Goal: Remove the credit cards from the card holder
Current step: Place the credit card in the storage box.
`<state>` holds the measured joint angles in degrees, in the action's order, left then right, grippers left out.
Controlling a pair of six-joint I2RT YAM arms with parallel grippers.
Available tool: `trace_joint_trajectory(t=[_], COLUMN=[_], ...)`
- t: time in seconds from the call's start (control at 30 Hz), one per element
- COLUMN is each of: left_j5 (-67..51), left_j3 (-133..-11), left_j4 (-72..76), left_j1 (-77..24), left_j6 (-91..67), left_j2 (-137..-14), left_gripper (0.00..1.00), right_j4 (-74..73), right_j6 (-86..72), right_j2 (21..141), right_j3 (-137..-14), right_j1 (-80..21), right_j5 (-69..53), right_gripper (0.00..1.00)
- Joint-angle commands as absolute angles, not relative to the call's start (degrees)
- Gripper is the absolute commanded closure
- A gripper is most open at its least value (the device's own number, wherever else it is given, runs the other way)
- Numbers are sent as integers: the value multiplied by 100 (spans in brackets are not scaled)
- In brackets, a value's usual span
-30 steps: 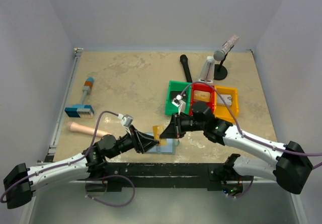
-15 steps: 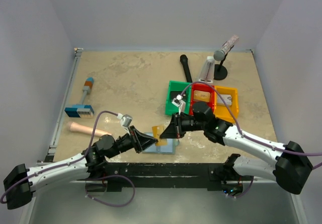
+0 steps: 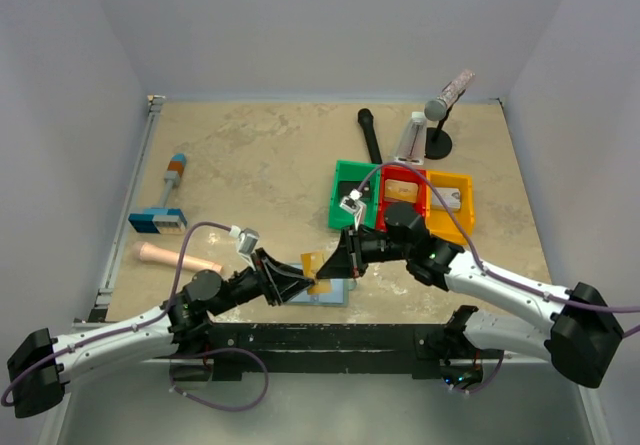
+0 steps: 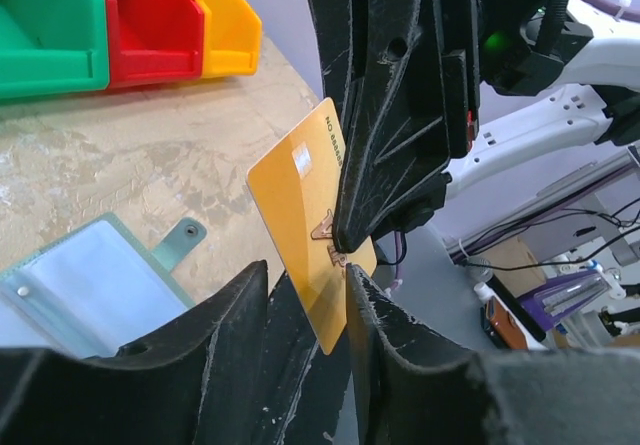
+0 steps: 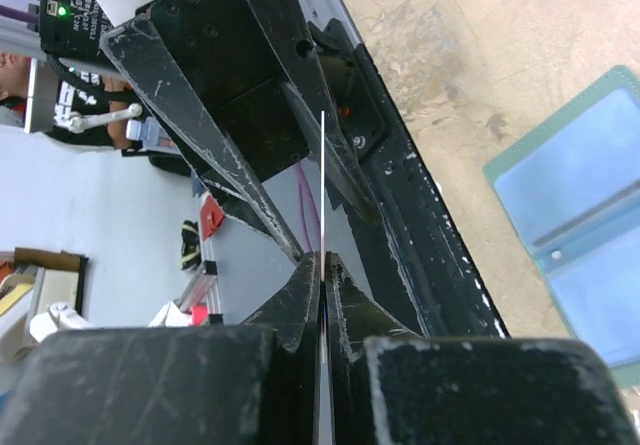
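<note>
Pinching the tan-orange credit card (image 4: pixel 298 205), the right gripper (image 4: pixel 338 237) holds it between the left gripper's (image 4: pixel 305 283) parted jaws; card holder (image 3: pixel 338 293) open at its five o'clock.

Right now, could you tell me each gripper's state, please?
Left gripper: open, straddling the orange card.
Right gripper: shut on the orange card.

Bright, even overhead light casts soft shadows; wrist-view backgrounds are slightly blurred.
</note>
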<state>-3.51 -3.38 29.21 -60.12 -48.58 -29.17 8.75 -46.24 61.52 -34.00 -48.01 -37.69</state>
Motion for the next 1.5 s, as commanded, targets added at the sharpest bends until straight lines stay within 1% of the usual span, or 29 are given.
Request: trace_joint_trajectory(t=[0.0, 0.1, 0.13, 0.33, 0.6, 0.67, 0.7, 0.73, 0.8, 0.9, 1.07, 1.2, 1.23, 1.33, 1.4, 1.47], left_j5=[-518, -589, -598, -791, -870, -905, -949, -993, -1273, -2168, -3127, -4120, -4287, -4622, -4789, -4878], left_j3=[-264, -237, -211, -123, -79, -79, -88, -97, -166, -561, -1255, -1791, -1915, -2547, -2942, -3233], left_j4=[3673, 3787, 3849, 4157, 4272, 4210, 4166, 4140, 4052, 3526, 3077, 2884, 2691, 1534, 646, 73], left_j1=[-5985, -5985, -5977, -5959, -5950, -5941, -5924, -5889, -5740, -5223, -5054, -5054, -5054, -5062, -5063, -5071], left_j6=[-4746, -4755, -4764, -4799, -4816, -4825, -4825, -4851, -4878, -4860, -4755, -4737, -4711, -4344, -3887, -3500], left_j2=[-2839, -2865, -2874, -2892, -2857, -2821, -2795, -2769, -2725, -2794, -3566, -4340, -4472, -4693, -4772, -4790], left_gripper=[57, 59, 61, 76, 100, 100, 100, 100, 100, 100, 100, 100, 100, 100, 100, 100], right_j4=[1467, 1704, 1801, 2153, 2206, 2075, 1944, 1821, 1444, 409, -1596, -2828, -3126, -3681, -3805, -3814], right_j6=[-4781, -4869, -4904, -5045, -5071, -5036, -4993, -4940, -4782, -4195, -3148, -2577, -2436, -2154, -2057, -2030], right_j2=[6222, 6328, 6363, 6477, 6504, 6469, 6443, 6390, 6232, 5881, 5152, 4633, 4545, 4342, 4254, 4236], right_j3=[-3322, -3287, -3270, -3191, -3173, -3190, -3217, -3234, -3278, -3497, -4007, -4358, -4455, -4666, -4720, -4737], right_j1=[-4834, -4834, -4834, -4834, -4834, -4816, -4808, -4799, -4764, -4729, -4676, -4641, -4641, -4641, -4641, -4649], right_j5=[-4279, -4490, -4543, -4702, -4737, -4729, -4720, -4711, -4658, -4571, -4220, -3789, -3649, -3323, -3322, -3383], right_gripper=[100, 100, 100, 100, 100, 100, 92, 82, 68, 58, 49, 42, 41, 40, 40, 41])
